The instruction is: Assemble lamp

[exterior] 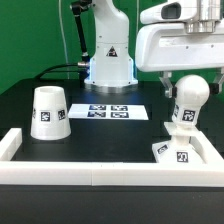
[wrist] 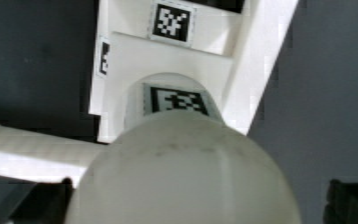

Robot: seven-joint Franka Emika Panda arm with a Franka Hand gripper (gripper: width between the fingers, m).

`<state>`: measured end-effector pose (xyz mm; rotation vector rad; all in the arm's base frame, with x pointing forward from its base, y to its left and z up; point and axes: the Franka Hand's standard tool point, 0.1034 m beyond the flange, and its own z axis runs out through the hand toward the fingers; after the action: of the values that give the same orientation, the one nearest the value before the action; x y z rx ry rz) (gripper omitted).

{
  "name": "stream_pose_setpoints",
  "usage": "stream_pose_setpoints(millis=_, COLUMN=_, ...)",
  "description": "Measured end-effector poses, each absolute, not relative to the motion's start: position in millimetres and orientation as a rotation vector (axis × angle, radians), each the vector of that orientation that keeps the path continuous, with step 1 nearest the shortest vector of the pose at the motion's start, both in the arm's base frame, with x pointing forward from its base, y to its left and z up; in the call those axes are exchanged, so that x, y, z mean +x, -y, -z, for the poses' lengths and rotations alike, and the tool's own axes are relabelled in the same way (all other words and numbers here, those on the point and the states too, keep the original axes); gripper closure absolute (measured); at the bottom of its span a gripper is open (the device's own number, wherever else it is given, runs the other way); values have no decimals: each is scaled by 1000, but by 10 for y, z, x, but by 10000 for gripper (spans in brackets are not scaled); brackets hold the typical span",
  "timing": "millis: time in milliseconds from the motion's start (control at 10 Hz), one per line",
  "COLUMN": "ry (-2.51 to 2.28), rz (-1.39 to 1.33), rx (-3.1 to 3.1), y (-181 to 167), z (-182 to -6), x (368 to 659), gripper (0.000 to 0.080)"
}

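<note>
gripper (exterior: 190, 88) straddling the bulb (exterior: 190, 102), which stands upright, neck down, on the base (exterior: 176, 152) directly beneath it. the fingertips are cut off at the wrist view's edge, so grip or gap cannot be told. the shade (exterior: 48, 112) stands well apart from the gripper, beyond the marker board (exterior: 112, 111).

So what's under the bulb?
The base: the bulb stands upright over it, neck down. The wrist view shows the base's tagged face, but the bulb covers the joint, so it cannot be seen whether the neck is seated.
</note>
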<state>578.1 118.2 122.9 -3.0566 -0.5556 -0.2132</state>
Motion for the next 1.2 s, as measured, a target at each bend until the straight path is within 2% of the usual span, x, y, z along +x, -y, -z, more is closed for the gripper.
stream_pose_setpoints(millis=400, ry=1164, rz=214, rx=-2929, y=-1149, z=-1225, x=5797, gripper=100)
stream_pose_setpoints(millis=1200, ry=1992, rz=150, rx=-2556, y=-1161, z=-1194, x=5829, gripper=100)
